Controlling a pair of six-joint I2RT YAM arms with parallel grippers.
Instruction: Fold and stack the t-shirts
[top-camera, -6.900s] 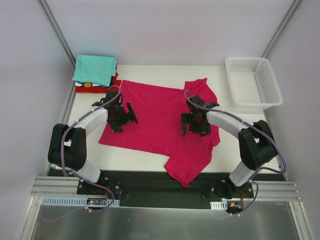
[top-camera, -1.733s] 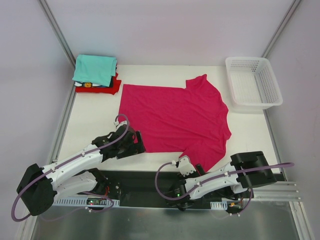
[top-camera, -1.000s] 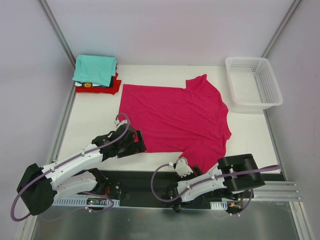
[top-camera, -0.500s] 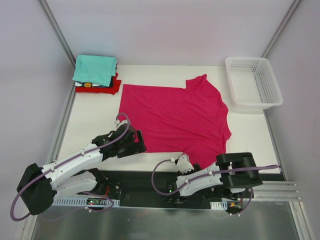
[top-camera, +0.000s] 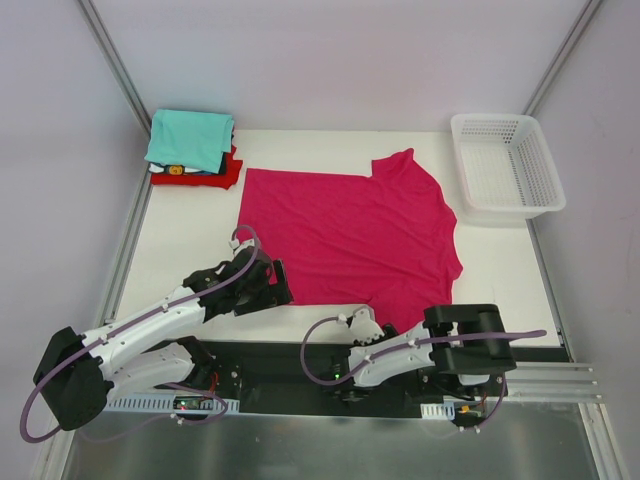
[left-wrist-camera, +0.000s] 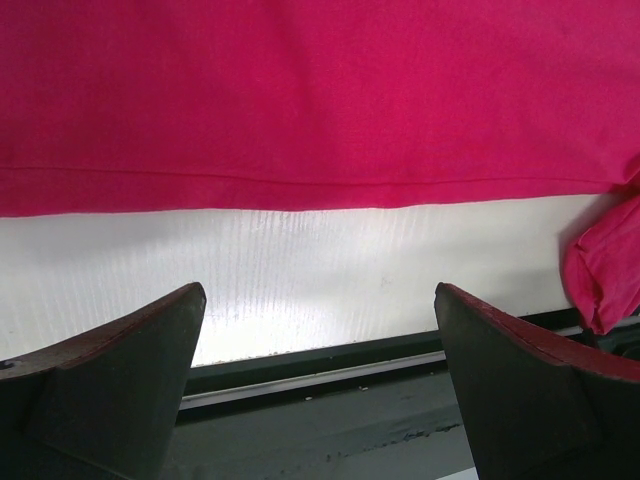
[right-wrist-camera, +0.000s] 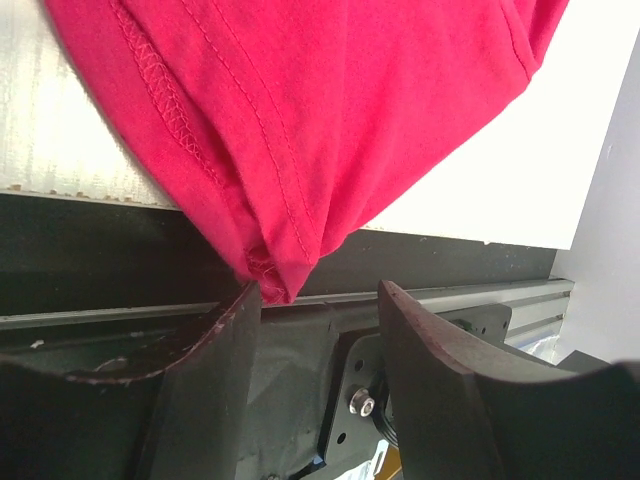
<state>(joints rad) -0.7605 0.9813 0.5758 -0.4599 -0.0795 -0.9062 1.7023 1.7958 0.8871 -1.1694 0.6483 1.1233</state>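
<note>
A large magenta-pink cloth t-shirt (top-camera: 350, 235) lies spread flat across the middle of the white table (top-camera: 180, 230). Its near sleeve hangs over the front edge. At the far left corner sits a stack of folded shirts, with a teal t-shirt (top-camera: 190, 138) on top, a red one (top-camera: 222, 174) at the bottom and a dark-and-white one between them. A white plastic mesh basket (top-camera: 505, 165) stands at the far right.

The left gripper (top-camera: 278, 285) hovers just beside the shirt's near-left hem corner, its jaws spread wide around nothing. The right gripper (top-camera: 362, 325) sits low at the table's front edge. Its jaws are partly apart and not clamped, and the hanging sleeve tip brushes one finger (right-wrist-camera: 225, 340).
</note>
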